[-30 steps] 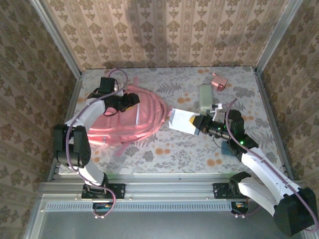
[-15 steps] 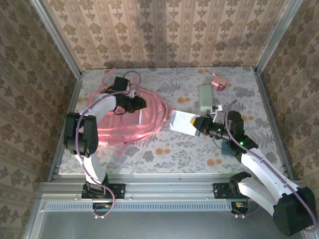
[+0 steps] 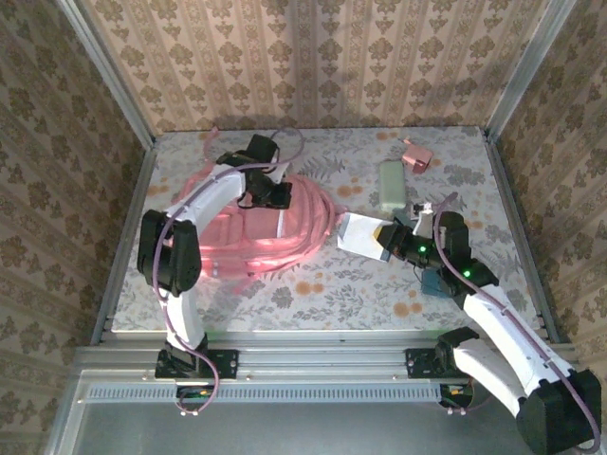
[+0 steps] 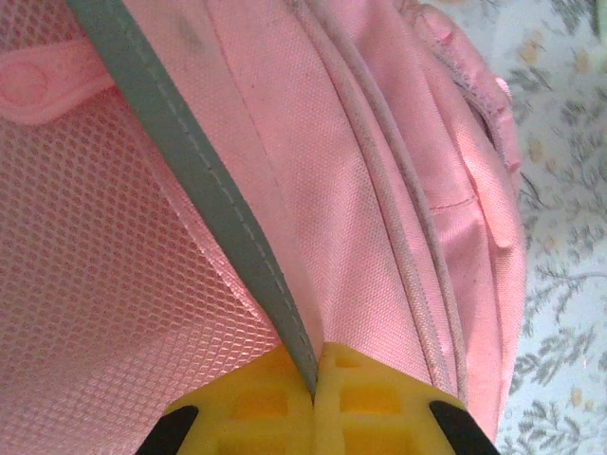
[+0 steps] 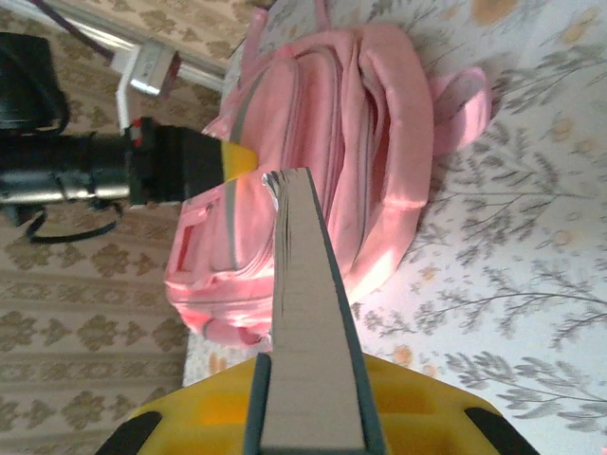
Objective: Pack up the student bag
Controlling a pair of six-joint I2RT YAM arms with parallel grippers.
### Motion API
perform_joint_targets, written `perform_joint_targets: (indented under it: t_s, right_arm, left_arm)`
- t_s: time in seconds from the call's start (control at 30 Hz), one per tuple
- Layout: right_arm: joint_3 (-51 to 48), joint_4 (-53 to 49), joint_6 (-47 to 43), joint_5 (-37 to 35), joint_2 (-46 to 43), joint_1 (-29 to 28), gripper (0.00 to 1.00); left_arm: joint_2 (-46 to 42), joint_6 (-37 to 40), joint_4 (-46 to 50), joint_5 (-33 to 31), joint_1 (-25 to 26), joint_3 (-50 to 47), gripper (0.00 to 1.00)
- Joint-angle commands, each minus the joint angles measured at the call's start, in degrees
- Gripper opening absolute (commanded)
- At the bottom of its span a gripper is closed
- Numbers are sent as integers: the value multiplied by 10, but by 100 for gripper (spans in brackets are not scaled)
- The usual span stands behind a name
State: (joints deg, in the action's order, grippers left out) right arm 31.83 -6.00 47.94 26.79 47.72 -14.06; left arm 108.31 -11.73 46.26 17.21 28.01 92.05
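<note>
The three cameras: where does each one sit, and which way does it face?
Top external: above and behind the arms, looking down on the table; the left arm and right arm show.
Left wrist: against the student bag; the left gripper pinches its grey trim.
Right wrist: low, facing the bag; the right gripper holds a book edge-on.
Shared: the bag shows in all three.

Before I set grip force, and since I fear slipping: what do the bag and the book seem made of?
Bag: pink woven cloth, matte, likely synthetic; the weave grain shows. Its mesh panel: open netting with visible holes. Grey trim: woven tape, stitched. Book: paper pages, seen as fine layered edges, in a smooth teal cover, perhaps card.
</note>
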Motion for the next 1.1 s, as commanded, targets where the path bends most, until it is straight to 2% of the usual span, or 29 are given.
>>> perform_joint_targets:
  t_s: [0.0,0.1,0.23,0.37,0.43,0.6,0.8,1.07]
  right_arm:
    - [34,-62,-35,-56,-25,5,0]
    - [44,-107,-43,-102,-40,7,0]
    - [46,-113,-43,-106,-51,9,0]
    - [48,-95,-31,-80,-45,10,0]
    - [44,-58,-21,-36,-36,10,0]
    - [28,75,56,75,17,5,0]
    - [31,162,121,83,88,-19,0]
    - [83,289,161,88,244,-93,1]
  left_arm:
    - [-52,57,37,28,30,32,0]
    - [-93,52,32,72,21,27,0]
    - [-172,26,-20,168,-13,-10,0]
    - [-236,-15,-86,288,-66,-50,0]
    - [-254,-33,-115,331,-84,-63,0]
    - [-271,-43,-148,383,-95,-72,0]
    - [-280,-96,-255,437,-90,-113,0]
    - [-312,-123,-315,465,-90,-142,0]
